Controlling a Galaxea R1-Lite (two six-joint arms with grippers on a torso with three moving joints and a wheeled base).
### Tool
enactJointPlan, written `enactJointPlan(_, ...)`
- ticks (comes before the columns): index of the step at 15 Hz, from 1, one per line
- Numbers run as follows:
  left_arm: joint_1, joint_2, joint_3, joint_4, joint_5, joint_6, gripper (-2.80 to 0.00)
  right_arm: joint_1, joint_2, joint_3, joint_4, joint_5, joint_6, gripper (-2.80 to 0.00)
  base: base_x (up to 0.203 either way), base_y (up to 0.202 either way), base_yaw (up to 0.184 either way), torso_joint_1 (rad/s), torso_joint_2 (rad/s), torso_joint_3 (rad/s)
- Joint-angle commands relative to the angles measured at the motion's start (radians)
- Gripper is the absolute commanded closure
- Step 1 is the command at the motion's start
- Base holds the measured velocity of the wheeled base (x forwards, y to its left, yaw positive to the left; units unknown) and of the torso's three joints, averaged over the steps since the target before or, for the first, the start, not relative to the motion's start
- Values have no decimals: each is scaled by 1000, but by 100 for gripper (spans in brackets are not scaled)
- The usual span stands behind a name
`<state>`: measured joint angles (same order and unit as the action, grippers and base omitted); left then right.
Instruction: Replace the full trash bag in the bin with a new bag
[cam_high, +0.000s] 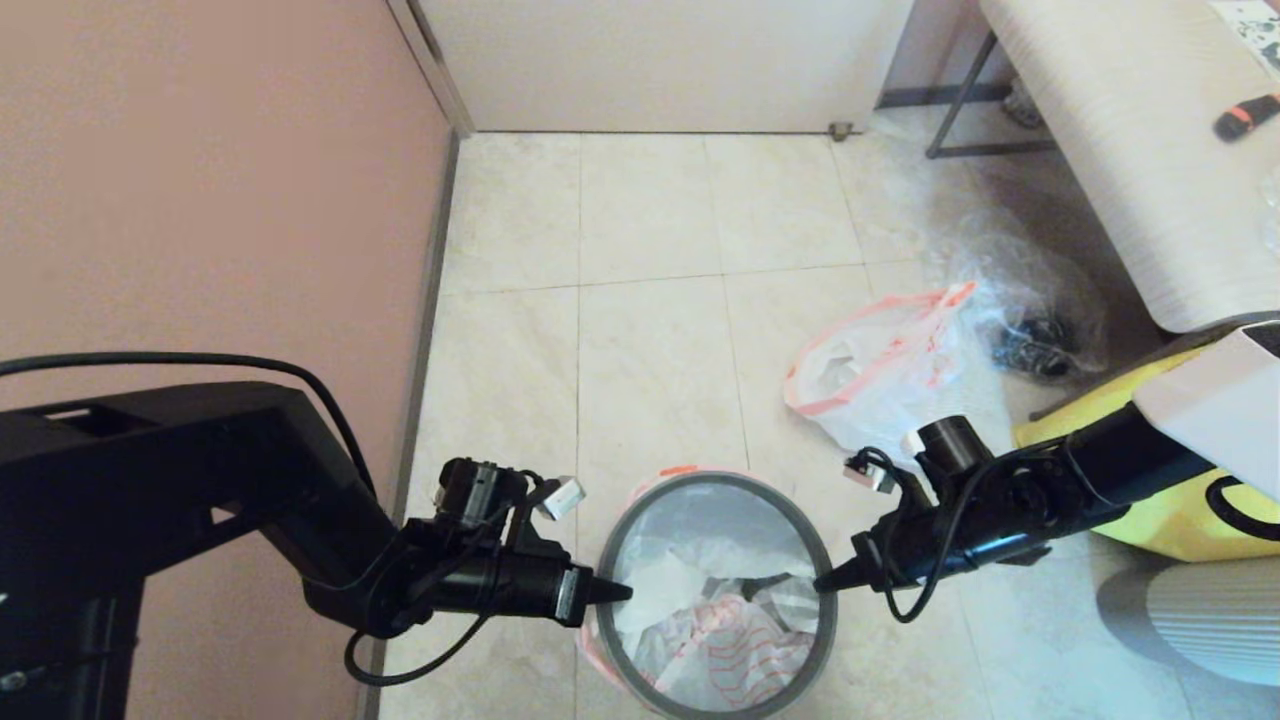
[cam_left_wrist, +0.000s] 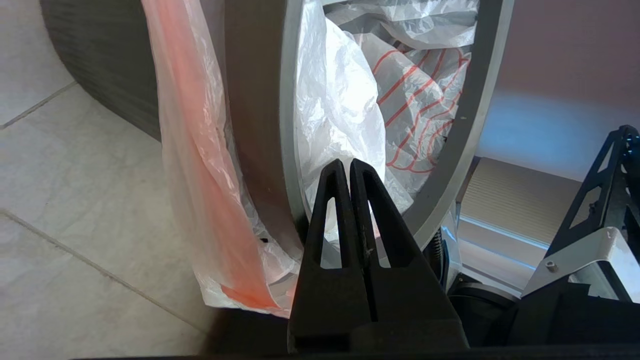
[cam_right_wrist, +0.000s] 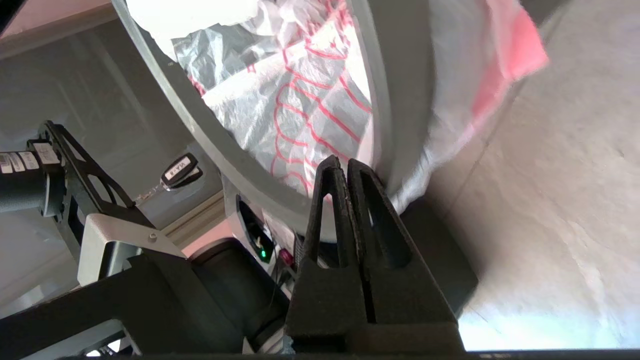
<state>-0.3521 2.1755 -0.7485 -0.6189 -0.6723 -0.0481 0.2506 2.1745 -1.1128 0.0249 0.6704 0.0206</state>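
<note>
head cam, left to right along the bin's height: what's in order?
left gripper, fingers shut at the rim → the bin, new bag inside → right gripper, fingers shut at the opposite rim → yellow bag

One bin (cam_high: 640, 520) stands on the floor. Three plastic bags are visible: one new bag (cam_high: 720, 640) inside the bin, one full trash bag (cam_high: 880, 370) beyond it, and one clear bag (cam_high: 1030, 300) farther off. One yellow bag (cam_high: 1180, 510) sits beside the bin.
</note>
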Motion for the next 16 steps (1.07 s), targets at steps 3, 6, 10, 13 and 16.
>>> enactJointPlan(3, -13, -94, 24, 0, -5, -2, 0, 24, -136, 26, 68, 7, 3, 0, 0, 0, 0, 0, 0, 0)
enactJointPlan(6, -47, -272, 87, 7, -1, -8, 0, 41, -299, 55, 184, 1, 7, 0, 0, 0, 0, 0, 0, 0)
enactJointPlan(10, -120, -533, 108, 162, 129, -18, 0, 47, -500, 82, 330, -144, 9, 0, 0, 0, 0, 0, 0, 0)
enactJointPlan(13, -145, -746, 111, 274, 282, -50, 0, 45, -679, 101, 405, -223, 14, 0, 0, 0, 0, 0, 0, 0)
enactJointPlan(16, -150, -1003, 109, 393, 470, -59, 0, 87, -882, 92, 519, -345, 14, 0, 0, 0, 0, 0, 0, 0)
